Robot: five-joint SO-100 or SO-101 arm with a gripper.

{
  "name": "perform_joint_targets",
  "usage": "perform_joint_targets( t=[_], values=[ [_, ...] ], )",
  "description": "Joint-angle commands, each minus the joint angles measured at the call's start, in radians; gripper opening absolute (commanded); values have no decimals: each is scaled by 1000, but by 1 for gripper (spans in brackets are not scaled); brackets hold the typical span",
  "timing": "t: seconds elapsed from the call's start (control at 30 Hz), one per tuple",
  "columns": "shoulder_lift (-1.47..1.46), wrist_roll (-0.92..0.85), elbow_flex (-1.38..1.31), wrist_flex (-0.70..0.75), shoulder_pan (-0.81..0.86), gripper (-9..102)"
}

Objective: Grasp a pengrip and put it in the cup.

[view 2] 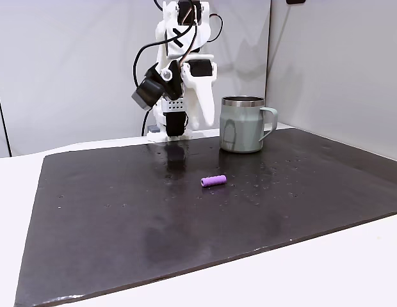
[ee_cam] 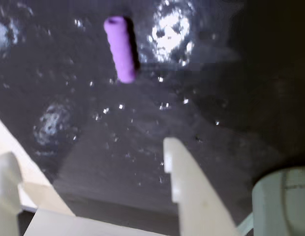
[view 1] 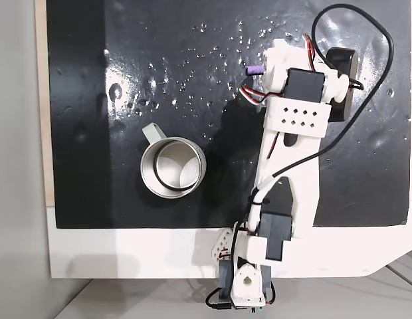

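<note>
Small purple ribbed pengrip (view 2: 214, 181) lies free mid black mat (view 2: 121, 224), well apart from silvery metal cup (view 2: 242, 124) near mat's far edge. White two-finger gripper (ee_cam: 88, 167) raised, fingers apart, empty. Advice: lower straight, straddle tube across its short axis before closing.

in a fixed view the arm (view 1: 286, 166) is covering part of the pengrip (view 1: 254, 70); in the wrist view the frame edge is cropping the cup (ee_cam: 283, 201), everything blurring.
</note>
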Motion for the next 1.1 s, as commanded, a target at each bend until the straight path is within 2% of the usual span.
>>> perform_joint_targets(
  t=[0.0,0.3,0.5,1.07],
  values=[
    [-87,-25,-170,38,21,29],
    [-322,-40,-420,127,14,28],
    [-531,-12,-693,239,6,28],
    [-715,9,-804,210,-37,27]
  ],
)
